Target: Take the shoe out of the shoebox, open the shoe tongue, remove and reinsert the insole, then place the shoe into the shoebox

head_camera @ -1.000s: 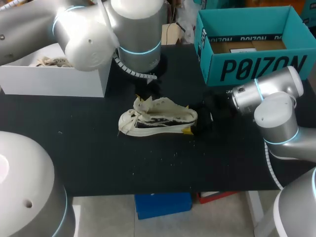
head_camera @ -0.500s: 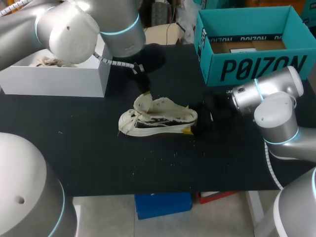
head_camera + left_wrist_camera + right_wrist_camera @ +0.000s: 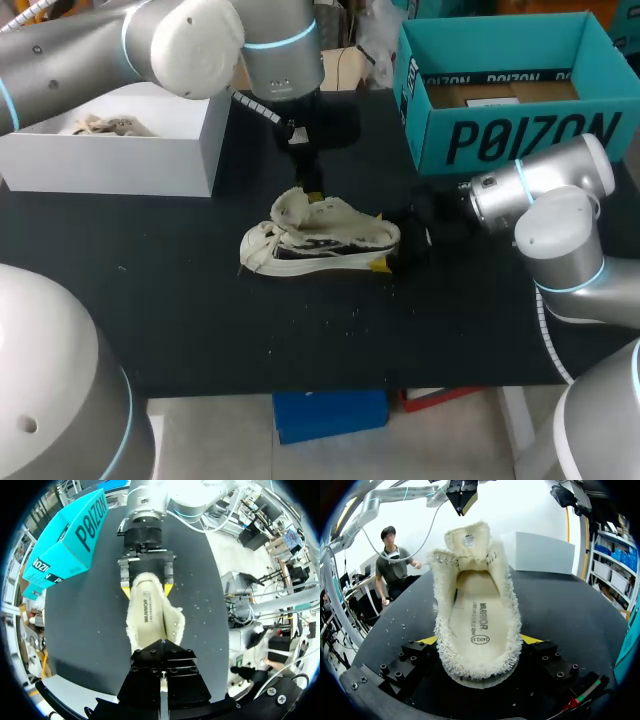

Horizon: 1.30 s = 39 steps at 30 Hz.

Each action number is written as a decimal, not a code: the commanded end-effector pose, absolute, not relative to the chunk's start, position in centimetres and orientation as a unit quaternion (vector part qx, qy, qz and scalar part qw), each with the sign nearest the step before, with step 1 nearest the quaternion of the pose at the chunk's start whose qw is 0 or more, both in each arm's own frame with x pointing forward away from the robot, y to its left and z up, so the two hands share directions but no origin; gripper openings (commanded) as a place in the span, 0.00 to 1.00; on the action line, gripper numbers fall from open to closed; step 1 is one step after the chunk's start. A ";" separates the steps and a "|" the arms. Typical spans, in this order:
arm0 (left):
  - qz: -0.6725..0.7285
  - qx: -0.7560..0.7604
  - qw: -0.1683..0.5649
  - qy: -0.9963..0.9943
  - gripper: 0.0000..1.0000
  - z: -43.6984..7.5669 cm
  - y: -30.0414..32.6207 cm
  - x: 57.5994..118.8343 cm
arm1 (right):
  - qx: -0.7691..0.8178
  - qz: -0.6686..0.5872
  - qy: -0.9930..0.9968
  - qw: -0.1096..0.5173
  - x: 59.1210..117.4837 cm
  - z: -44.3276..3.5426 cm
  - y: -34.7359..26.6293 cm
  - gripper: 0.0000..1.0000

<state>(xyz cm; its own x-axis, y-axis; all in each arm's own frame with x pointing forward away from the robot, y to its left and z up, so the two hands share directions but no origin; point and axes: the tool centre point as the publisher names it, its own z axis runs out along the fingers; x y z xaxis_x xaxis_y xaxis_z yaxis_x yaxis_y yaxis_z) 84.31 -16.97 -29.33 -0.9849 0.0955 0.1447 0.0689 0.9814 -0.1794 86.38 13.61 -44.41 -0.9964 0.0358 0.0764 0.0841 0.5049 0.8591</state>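
Shoe (image 3: 320, 238) looks light and floppy. Right hand (image 3: 480, 640) is clamped on the heel (image 3: 475, 666). Left hand (image 3: 462, 502) is at its 12 o'clock, grip unclear. I'd pinch the soft tongue (image 3: 468, 540).

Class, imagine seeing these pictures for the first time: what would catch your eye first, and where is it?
The fluffy cream shoe sits in the middle of the black table, its heel clamped between the yellow tips of the right gripper. The left gripper hangs just above the shoe's raised tongue. A bright teal shoebox stands open at the table's far right corner.
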 end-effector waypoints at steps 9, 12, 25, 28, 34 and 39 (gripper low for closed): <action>0.068 -0.028 0.216 -0.974 0.00 -33.7 -18.5 84.6 | -0.035 -0.496 -0.867 0.025 86.5 -44.5 13.7 0.00; 0.065 -0.025 0.209 -0.975 0.00 -34.5 -18.4 84.5 | -0.035 -0.496 -0.867 0.025 86.5 -44.5 13.7 0.00; 0.087 0.004 0.165 -0.982 0.00 -36.4 -18.1 85.2 | -0.035 -0.496 -0.867 0.025 86.5 -44.5 13.7 0.00; 0.086 0.008 0.160 -0.983 0.00 -37.2 -18.1 85.3 | -0.035 -0.496 -0.867 0.025 86.5 -44.5 13.7 0.00; 0.090 0.013 0.162 -0.983 0.00 -38.2 -18.1 85.3 | -0.035 -0.496 -0.867 0.025 86.5 -44.5 13.7 0.00; 0.092 0.007 0.171 -0.981 0.00 -39.0 -18.8 85.3 | -0.035 -0.496 -0.867 0.025 86.5 -44.5 13.7 0.00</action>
